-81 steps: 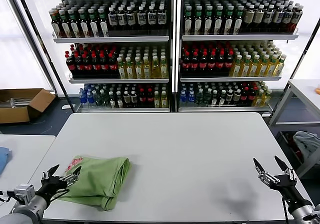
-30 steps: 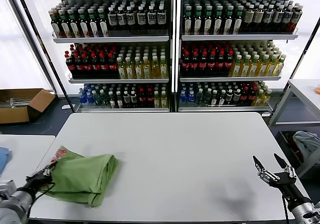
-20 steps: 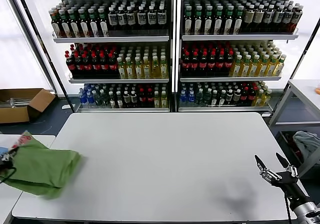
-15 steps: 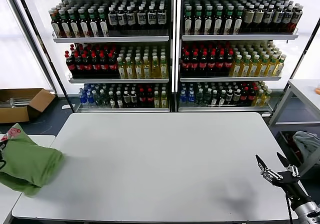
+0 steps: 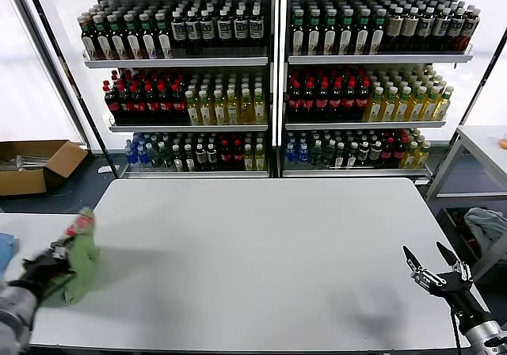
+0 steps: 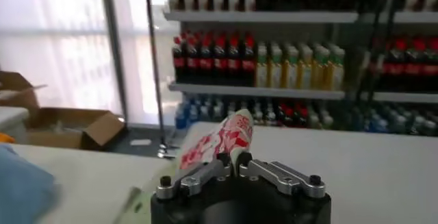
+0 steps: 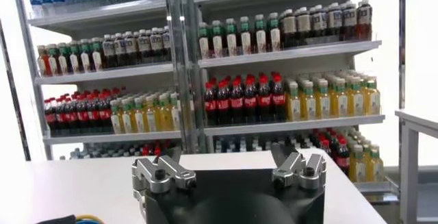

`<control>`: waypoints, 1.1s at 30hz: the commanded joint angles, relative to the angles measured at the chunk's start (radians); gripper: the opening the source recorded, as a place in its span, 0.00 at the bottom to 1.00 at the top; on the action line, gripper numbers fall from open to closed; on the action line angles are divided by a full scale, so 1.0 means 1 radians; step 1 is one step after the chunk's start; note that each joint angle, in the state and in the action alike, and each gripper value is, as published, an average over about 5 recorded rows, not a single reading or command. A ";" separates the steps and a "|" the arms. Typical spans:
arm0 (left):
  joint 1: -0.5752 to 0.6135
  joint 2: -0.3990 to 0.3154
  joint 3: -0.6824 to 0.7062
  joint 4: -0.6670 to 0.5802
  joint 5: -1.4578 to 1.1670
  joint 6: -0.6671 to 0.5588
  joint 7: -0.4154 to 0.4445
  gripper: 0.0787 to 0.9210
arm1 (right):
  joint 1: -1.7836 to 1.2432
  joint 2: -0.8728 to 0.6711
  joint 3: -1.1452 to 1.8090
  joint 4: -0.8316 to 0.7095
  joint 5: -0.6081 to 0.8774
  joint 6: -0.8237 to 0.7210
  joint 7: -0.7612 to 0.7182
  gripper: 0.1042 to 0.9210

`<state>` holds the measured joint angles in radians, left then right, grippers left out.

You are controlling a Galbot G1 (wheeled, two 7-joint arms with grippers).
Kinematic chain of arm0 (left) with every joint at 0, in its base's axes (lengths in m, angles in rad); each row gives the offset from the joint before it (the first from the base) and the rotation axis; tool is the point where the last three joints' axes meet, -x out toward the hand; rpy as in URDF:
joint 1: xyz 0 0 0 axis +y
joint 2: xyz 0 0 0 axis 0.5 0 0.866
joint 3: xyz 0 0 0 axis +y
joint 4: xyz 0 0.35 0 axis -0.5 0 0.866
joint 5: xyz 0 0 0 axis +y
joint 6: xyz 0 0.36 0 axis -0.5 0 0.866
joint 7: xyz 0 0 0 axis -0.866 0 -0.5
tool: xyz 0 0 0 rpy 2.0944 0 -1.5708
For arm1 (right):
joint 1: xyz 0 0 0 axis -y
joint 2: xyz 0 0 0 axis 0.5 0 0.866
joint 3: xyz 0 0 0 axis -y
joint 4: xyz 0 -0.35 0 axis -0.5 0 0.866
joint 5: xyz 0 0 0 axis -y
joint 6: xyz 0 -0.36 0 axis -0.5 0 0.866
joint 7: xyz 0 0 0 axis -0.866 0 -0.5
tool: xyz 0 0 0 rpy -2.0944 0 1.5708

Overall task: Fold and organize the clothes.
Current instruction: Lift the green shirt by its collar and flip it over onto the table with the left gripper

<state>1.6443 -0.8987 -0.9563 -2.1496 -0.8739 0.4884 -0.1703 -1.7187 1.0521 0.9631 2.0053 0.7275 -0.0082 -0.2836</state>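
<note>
A light green folded polo shirt (image 5: 81, 258) hangs bunched from my left gripper (image 5: 59, 252) at the left edge of the white main table (image 5: 261, 260), its red-and-white checkered logo (image 5: 80, 225) on top. In the left wrist view my left gripper (image 6: 233, 161) is shut on the logo part of the shirt (image 6: 226, 136). My right gripper (image 5: 421, 250) is open and empty above the table's front right corner; in the right wrist view (image 7: 226, 155) nothing is between its jaws.
A white side table (image 5: 24, 228) stands left of the main table with a blue item (image 5: 4, 252) on it. A cardboard box (image 5: 32, 165) lies on the floor behind it. Bottle shelves (image 5: 269, 93) fill the back. A grey table (image 5: 483, 145) stands at the right.
My left gripper shut on the folded shirt and carried it left off the main table over the side table. Now the shirt hangs bunched and narrower, slightly back to the right. The right arm barely moved.
</note>
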 commanded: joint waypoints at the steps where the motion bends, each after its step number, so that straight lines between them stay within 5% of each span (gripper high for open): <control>1: -0.080 -0.144 0.592 -0.177 -0.030 0.046 -0.232 0.04 | -0.014 0.006 0.017 0.015 -0.008 -0.002 0.002 0.88; 7: -0.196 -0.178 0.754 -0.099 -0.221 0.062 -0.349 0.04 | -0.022 0.015 -0.009 0.037 -0.036 -0.018 0.010 0.88; 21: -0.493 -0.293 0.870 0.118 -0.287 -0.031 -0.404 0.04 | 0.037 -0.014 -0.277 0.142 -0.130 -0.135 0.065 0.88; 28: -0.484 -0.298 0.861 0.072 -0.328 -0.002 -0.431 0.05 | 0.108 -0.014 -0.412 0.170 -0.140 -0.228 0.117 0.88; 33: -0.392 -0.255 0.783 -0.056 -0.361 0.003 -0.403 0.18 | 0.200 -0.040 -0.547 0.153 -0.069 -0.305 0.197 0.88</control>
<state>1.2331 -1.1648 -0.1534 -2.0986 -1.1578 0.4811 -0.5563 -1.6462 1.0323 0.6600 2.1450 0.6233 -0.1835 -0.1834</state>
